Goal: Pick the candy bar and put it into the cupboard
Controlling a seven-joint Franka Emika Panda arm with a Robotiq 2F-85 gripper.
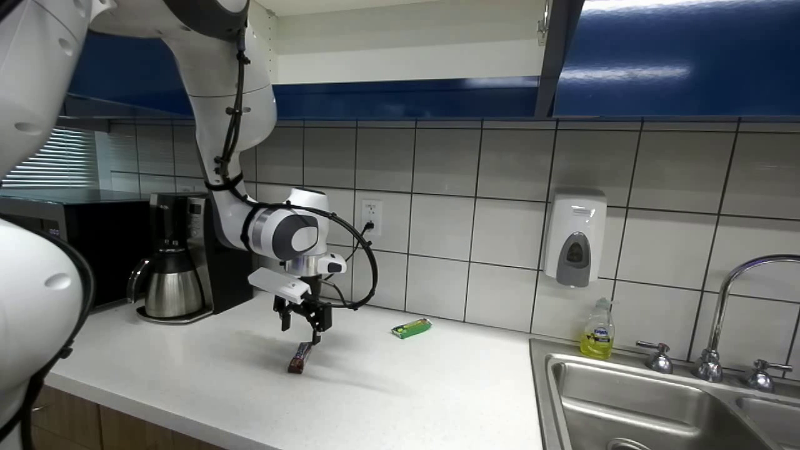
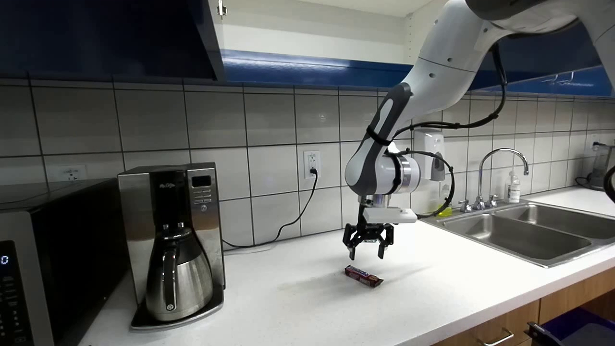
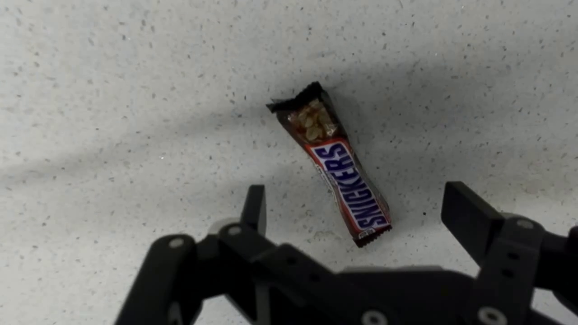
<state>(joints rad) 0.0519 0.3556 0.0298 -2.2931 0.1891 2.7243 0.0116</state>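
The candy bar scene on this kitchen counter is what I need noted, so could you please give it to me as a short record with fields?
target: candy bar, Snickers label showing, lying on the white counter
grasp: gripper above the candy bar, jaws open, nothing held
destination: cupboard, wall-mounted, open, pale interior visible
other item: green packet on the counter, near the tiled wall
appliances: coffee maker beside a microwave
wash area: sink, yellow soap bottle by its back rim
status: candy bar not yet grasped
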